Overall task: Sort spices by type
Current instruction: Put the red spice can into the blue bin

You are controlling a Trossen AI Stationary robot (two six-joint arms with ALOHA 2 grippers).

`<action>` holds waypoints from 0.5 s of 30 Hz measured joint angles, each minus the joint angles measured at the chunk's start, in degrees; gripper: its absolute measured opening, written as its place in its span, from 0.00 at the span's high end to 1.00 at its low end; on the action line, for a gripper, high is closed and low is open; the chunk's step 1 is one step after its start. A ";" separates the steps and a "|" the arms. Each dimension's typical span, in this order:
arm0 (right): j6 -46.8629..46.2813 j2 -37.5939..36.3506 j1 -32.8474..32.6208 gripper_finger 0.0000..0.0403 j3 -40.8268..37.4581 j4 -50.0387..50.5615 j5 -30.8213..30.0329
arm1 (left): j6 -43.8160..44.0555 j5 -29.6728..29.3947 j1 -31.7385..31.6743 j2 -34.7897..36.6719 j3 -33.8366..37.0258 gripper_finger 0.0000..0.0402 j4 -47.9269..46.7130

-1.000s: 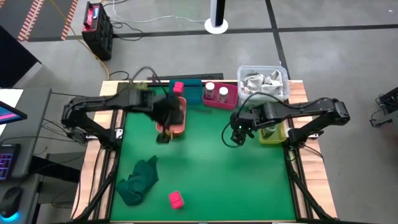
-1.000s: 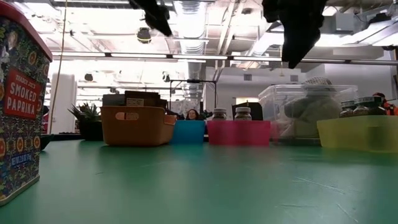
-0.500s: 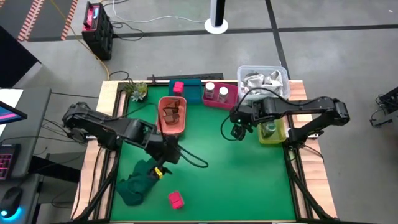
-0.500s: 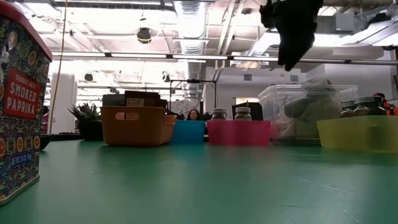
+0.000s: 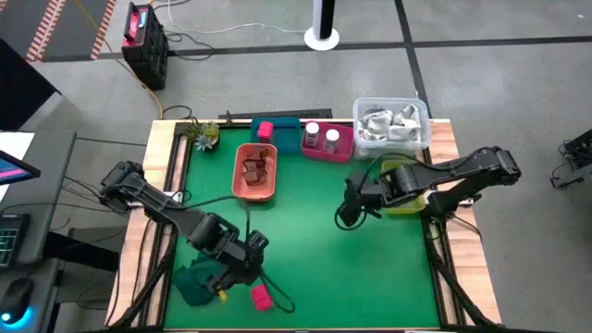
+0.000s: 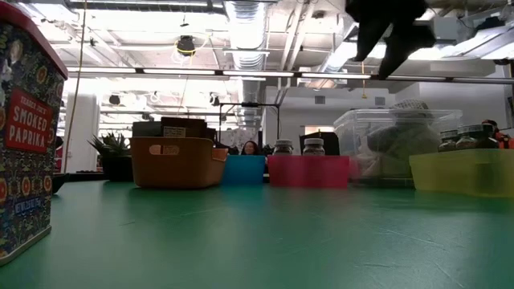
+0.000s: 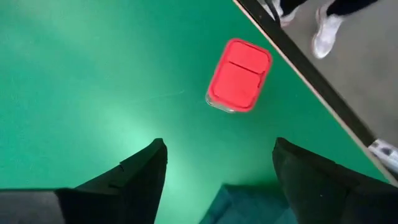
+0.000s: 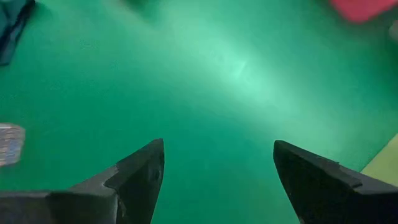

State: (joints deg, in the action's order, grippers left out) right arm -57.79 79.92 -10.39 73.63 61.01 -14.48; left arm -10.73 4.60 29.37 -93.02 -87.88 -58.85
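Note:
A magenta box lies flat on the green mat near the front edge; in the low view it is the paprika tin. My left gripper hangs open above the mat just short of this box, touching nothing. My right gripper is open over bare mat, beside the yellow bin. A second magenta box sits in the teal bin. Reddish-brown pieces fill the orange bin. Two white-topped jars stand in the magenta bin.
A dark green cloth lies crumpled at the near left, next to my left gripper. A clear bin of shiny packets stands at the far right. A small plant sits at the far left corner. The mat's middle is bare.
My left gripper has swung from over the orange bin toward the table's near edge and sunk a little, ending above the mat between the cloth and the magenta box. My right gripper has rolled about its own axis and shifted slightly toward the near edge.

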 joint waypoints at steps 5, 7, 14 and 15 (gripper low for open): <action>-10.03 0.00 -4.36 0.19 0.00 0.05 -0.48 | -3.07 -0.74 0.98 0.10 0.00 0.22 -0.98; -13.81 0.02 -6.33 0.19 0.00 0.07 -1.37 | -4.23 -1.09 0.85 0.10 0.00 0.19 -2.19; -22.97 4.51 -11.23 0.19 0.00 -1.00 -3.67 | -11.17 2.52 1.69 0.14 0.00 0.15 -3.41; -23.47 5.69 -11.68 0.19 0.00 -1.65 -3.67 | -12.13 3.36 1.80 0.14 0.00 0.14 -3.43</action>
State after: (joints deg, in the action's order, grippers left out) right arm -81.26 85.61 -22.07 73.63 59.36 -18.15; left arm -22.86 7.97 31.17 -92.88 -87.88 -62.28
